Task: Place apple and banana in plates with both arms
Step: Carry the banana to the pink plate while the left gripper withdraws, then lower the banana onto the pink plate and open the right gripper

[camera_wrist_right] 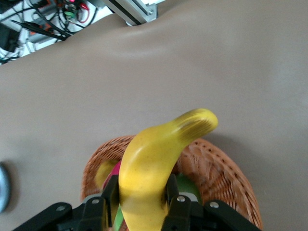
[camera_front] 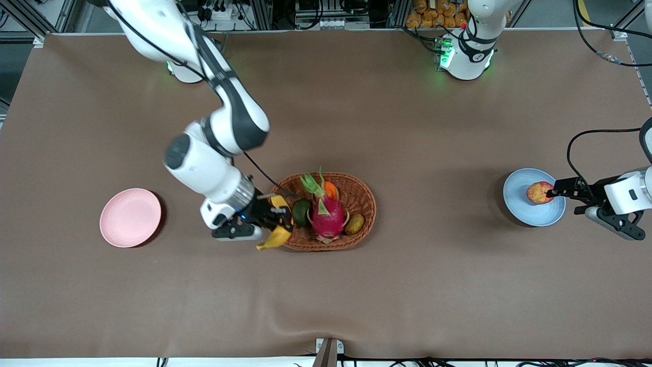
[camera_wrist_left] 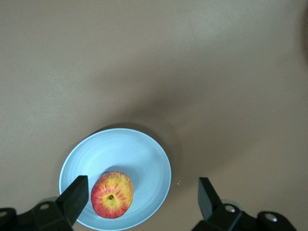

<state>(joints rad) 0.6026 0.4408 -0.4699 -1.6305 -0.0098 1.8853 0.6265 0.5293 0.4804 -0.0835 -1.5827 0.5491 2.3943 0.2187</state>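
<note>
The red and yellow apple [camera_front: 540, 192] [camera_wrist_left: 112, 194] lies on the light blue plate [camera_front: 530, 215] [camera_wrist_left: 139, 151] toward the left arm's end of the table. My left gripper [camera_front: 553, 192] [camera_wrist_left: 143, 192] hangs open over that plate, its fingers apart from the apple. The yellow banana [camera_front: 277, 236] [camera_wrist_right: 159, 154] is up in the air, over the rim of the wicker basket at the end toward the right arm. My right gripper [camera_front: 274, 218] [camera_wrist_right: 139, 192] is shut on its middle. The pink plate [camera_front: 130, 217] lies bare toward the right arm's end.
The oval wicker basket [camera_front: 368, 203] [camera_wrist_right: 226, 173] stands mid-table. It holds a pink dragon fruit [camera_front: 326, 215], a dark green fruit [camera_front: 301, 212], a brownish kiwi-like fruit [camera_front: 355, 223] and a small orange fruit [camera_front: 331, 190]. Brown cloth covers the table.
</note>
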